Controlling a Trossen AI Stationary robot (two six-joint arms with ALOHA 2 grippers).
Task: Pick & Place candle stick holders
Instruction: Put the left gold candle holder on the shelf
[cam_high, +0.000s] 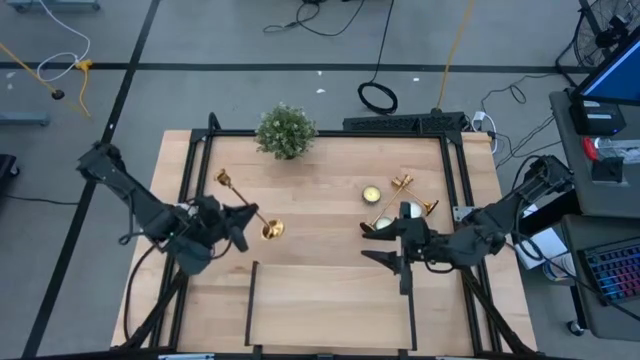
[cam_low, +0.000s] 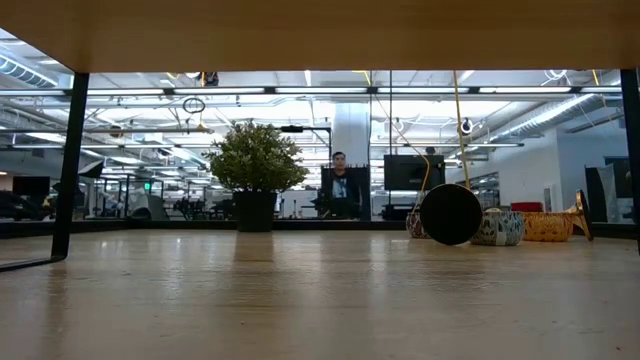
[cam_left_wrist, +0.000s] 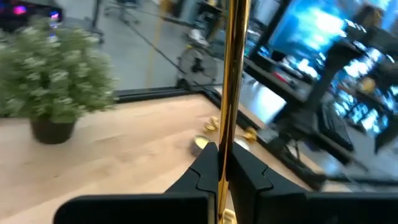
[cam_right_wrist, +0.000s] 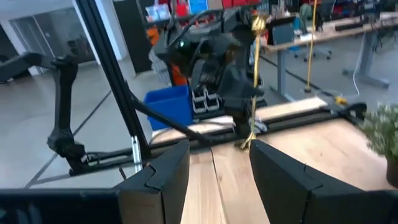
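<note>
left gripper (cam_high: 243, 215) | I am clamping the stem of a candle stick holder (cam_left_wrist: 231, 93), lifted over the table's left half | I am keeping it steady, lowering base first | right gripper (cam_high: 385, 243) waiting half-open beside two other holders (cam_high: 398, 198)

Two dark jointed arms, black angular gripper (cam_high: 243, 222) fingers, trailing black cables

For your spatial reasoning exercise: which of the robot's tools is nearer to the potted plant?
Left. The left tool, shut on a candle stick holder, sits just below and left of the potted plant in the high view. The right tool sits farther away, below and right of it.
</note>
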